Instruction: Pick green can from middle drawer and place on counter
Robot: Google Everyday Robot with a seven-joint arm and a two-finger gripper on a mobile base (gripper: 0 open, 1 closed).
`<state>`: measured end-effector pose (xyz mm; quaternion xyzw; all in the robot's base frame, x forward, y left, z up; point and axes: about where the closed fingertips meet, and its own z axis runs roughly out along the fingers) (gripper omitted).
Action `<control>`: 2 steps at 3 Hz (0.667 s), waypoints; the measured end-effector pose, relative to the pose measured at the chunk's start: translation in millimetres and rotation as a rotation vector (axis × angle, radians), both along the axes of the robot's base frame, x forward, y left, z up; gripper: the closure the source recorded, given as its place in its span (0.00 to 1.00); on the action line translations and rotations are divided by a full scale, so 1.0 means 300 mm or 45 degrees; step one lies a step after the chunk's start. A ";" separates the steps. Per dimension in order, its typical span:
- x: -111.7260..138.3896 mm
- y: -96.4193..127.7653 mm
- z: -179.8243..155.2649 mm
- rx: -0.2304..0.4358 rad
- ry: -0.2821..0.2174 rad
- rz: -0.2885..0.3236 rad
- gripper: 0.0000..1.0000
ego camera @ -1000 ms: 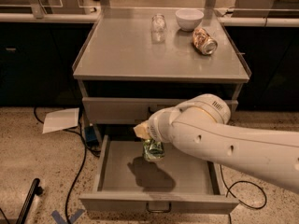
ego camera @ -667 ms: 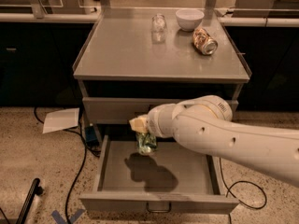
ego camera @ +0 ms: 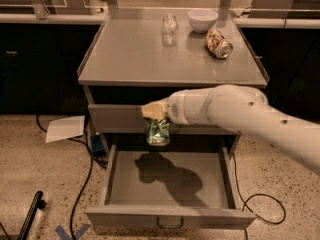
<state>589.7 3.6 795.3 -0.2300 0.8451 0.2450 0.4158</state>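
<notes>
My gripper (ego camera: 156,119) is shut on the green can (ego camera: 158,132), which hangs upright below my tan fingers (ego camera: 154,110). The can is in the air in front of the closed upper drawer front, above the back left part of the open middle drawer (ego camera: 125,186). The drawer tray holds only my arm's shadow. The counter (ego camera: 135,51) is the grey cabinet top just above and behind the can. My white arm reaches in from the lower right.
On the counter's back stand a clear glass jar (ego camera: 169,23) and a white bowl (ego camera: 202,20); an orange-brown can (ego camera: 219,43) lies on its side at the right. A sheet of paper (ego camera: 65,128) and cables (ego camera: 89,156) lie on the floor to the left.
My gripper has risen and moved a little left with the green can, from just above the drawer tray to the height of the upper drawer front.
</notes>
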 end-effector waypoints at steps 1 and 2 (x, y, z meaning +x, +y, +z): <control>0.020 -0.160 0.178 -0.084 -0.142 0.030 1.00; 0.038 -0.263 0.373 -0.188 -0.311 0.037 1.00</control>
